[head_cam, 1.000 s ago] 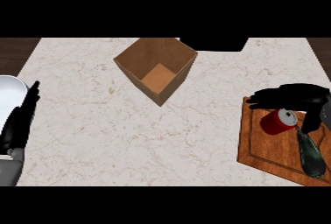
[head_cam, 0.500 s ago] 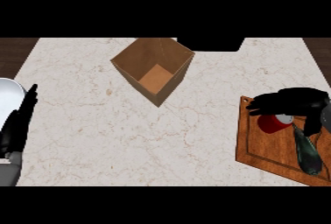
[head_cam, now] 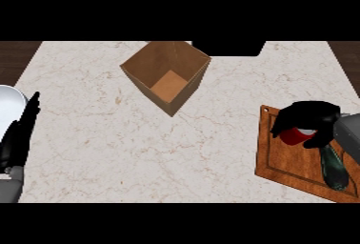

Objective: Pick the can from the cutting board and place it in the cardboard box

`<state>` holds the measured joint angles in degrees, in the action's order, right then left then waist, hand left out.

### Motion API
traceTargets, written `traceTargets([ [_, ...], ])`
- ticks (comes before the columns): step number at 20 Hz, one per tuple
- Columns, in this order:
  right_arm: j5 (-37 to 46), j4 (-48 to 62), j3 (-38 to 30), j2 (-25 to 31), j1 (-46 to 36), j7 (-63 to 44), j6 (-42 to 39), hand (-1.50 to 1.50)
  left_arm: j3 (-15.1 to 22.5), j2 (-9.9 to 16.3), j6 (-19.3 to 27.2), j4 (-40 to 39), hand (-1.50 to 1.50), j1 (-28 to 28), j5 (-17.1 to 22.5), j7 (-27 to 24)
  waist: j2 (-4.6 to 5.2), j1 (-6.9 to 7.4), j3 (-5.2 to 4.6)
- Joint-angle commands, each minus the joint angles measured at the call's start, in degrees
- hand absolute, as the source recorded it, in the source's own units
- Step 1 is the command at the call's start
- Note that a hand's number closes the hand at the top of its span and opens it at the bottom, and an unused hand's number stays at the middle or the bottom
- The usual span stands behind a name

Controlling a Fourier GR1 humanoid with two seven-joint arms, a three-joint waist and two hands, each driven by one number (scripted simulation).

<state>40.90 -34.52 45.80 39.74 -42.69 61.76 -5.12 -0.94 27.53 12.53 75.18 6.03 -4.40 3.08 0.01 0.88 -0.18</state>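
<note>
Two hands show: my left hand rests open at the left edge. The cardboard box waits. On the cutting board, my right hand curls around the red can; next I must lift it.

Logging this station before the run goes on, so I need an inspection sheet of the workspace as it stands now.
Surface: pale marble counter, dark wood beyond its far edge.
Job's things: red can on the cutting board; cardboard box open, nothing seen inside.
Clutter: dark green vegetable on the board; a white object at the left edge.
Hands: right hand curled over the can; left hand open, resting at the left edge.
Cables: nothing seen.
Surroundings: black object at the far edge.
</note>
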Motion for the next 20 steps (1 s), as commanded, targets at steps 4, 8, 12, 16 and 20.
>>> traceTargets([
  [4, -1.6, 0.7, -5.2, -4.3, 2.1, 5.9, 7.5, 1.50, 0.6, -1.7, 1.0, -0.2, 0.00, 1.1, -2.1, 1.2, 0.20, -0.50, 0.24],
  [8, -2.6, 2.1, -8.9, -5.2, 1.6, 6.6, 12.4, 1.50, -0.8, -0.4, -0.4, 1.3, 0.00, -1.0, -1.4, -0.1, 0.21, 0.09, 0.28],
  [12, -5.5, 2.6, -14.6, -7.1, -0.2, -9.8, 9.8, 1.50, 0.1, -2.5, 1.2, 0.8, 0.00, 0.3, -2.6, 0.9, 0.03, -0.58, 0.21],
  [16, -9.9, 8.1, -21.6, -9.1, 0.8, -32.2, 12.8, 1.50, -1.8, -0.3, -0.5, 0.2, 0.00, -0.5, -0.9, 1.2, -0.49, -2.03, 0.10],
  [20, -8.5, 3.2, -22.9, -10.7, -3.1, -45.0, 18.6, 1.50, -1.8, -0.6, -0.7, -0.1, 0.00, -1.4, -1.1, 0.7, -0.94, -2.24, 0.01],
])
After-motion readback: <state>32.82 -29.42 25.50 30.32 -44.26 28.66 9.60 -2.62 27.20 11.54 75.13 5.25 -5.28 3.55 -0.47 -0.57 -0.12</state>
